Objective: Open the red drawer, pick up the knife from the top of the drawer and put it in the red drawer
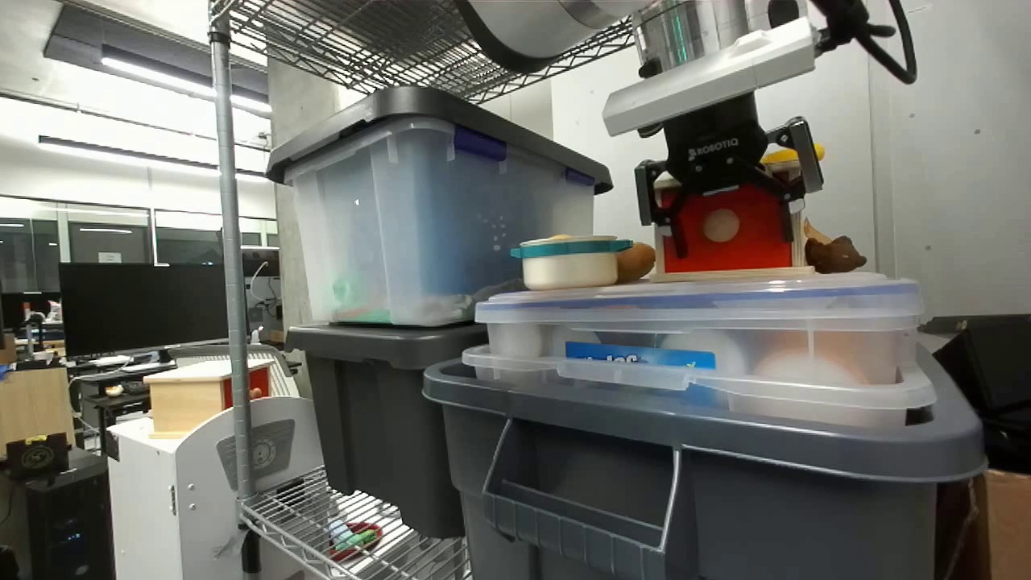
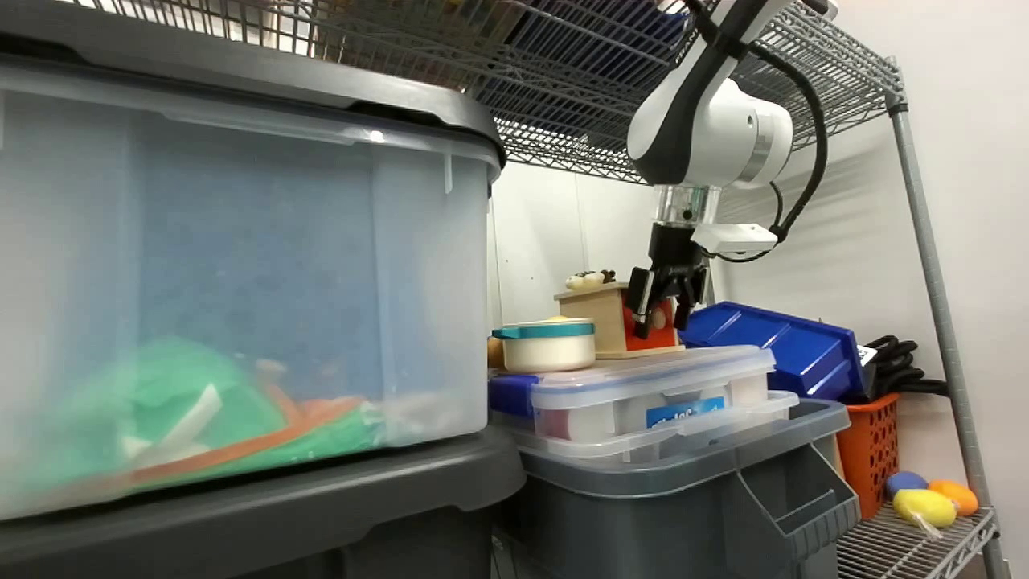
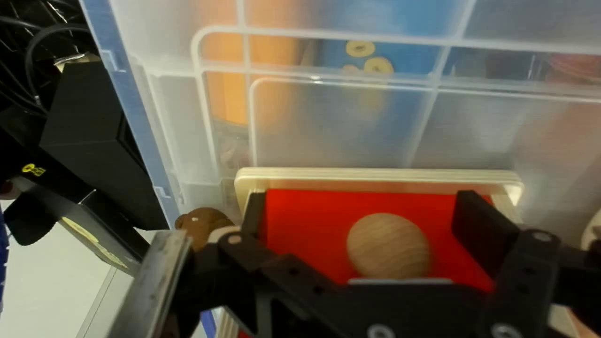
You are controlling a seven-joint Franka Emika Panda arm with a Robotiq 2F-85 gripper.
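Observation:
The red drawer [image 1: 697, 229] has a red front in a pale wooden box, with a round wooden knob [image 3: 389, 246] in its middle. In an exterior view its front [image 2: 639, 330] looks flush with the box. On the box top lies a yellow piece, the knife [image 1: 778, 155], partly hidden behind a gripper finger; in the other views I cannot make it out. My gripper [image 1: 729, 205] points down before the drawer's front, open, its fingers wide apart. In the wrist view the fingers [image 3: 483, 230] stand on both sides of the knob, apart from it.
The box stands on a clear lidded tub [image 1: 523, 338] over a grey bin [image 1: 773, 499]. Beside it are a cream pot [image 1: 572, 267] and a brown toy [image 1: 838, 254]. A large clear tub [image 1: 451, 209], a blue bin [image 2: 764, 346] and a wire shelf [image 1: 419, 40] overhead surround the arm.

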